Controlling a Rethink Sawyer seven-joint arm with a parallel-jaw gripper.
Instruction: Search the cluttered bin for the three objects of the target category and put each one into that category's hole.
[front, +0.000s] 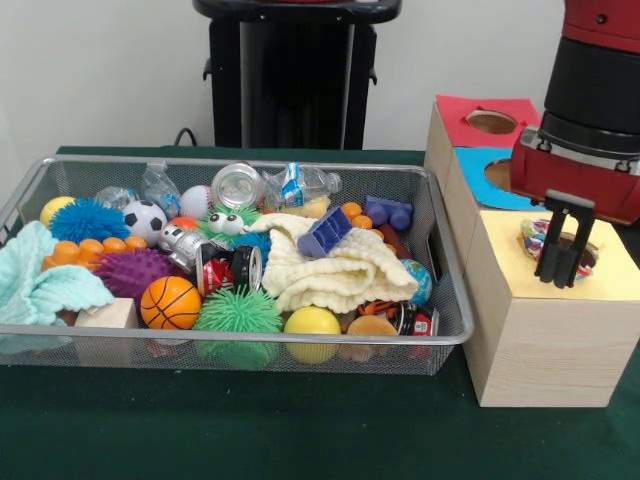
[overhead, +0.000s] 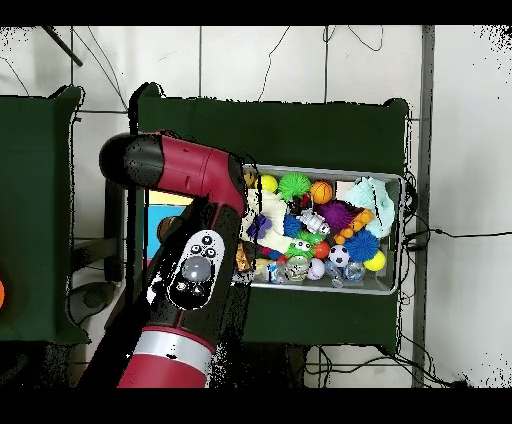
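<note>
- Leftmost, the bin sits on the green tabletop, packed with balls, bottles, a mint towel and a cream cloth. No spotted fabric shows on top of the heap, so any piece left in there would have to be buried.
- Right of the bin stands the row of boxes; the yellow-topped box is the one nearest the front camera.
- Its hole lies straight below the claw, whose tips reach down to about the rim.
- A spotted piece shows bunched in the hole's mouth, just beside the tips on their left and partly behind them.
- The claw's two dark fingers hang nearly together with a thin gap; whether they pinch the fabric or have let it go I cannot tell.
- So the coming move turns on a vertical line: fabric under claw, hole under fabric. The bin lies well off to the claw's left in the front view, where any further search would go.
</note>
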